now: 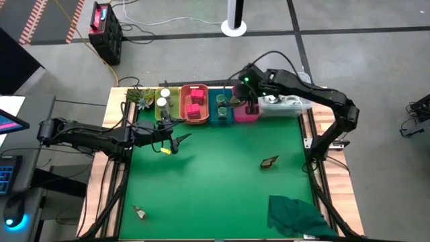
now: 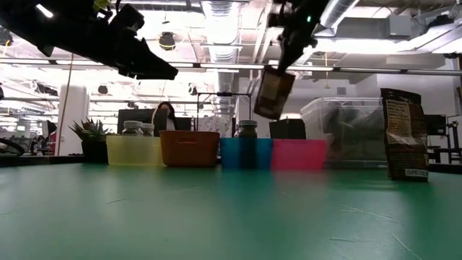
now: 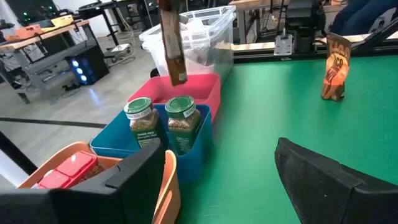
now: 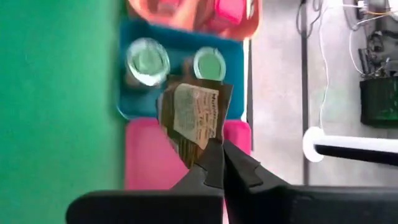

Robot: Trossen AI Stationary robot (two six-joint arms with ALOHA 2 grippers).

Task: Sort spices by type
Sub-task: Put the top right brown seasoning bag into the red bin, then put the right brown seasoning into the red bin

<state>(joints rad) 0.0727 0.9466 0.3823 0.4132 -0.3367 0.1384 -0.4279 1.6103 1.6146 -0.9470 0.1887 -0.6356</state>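
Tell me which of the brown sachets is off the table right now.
The sachet pinched in the right gripper, hanging above the pink tray. The other two sachets rest on the green mat.

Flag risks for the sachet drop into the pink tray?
1. The right claw pinches only the sachet's edge, so it could slip or swing.
2. The sachet hangs near the border of the blue tray and pink tray, so a release might land among the green-lidded jars.
3. The open left claw hovers near the trays.
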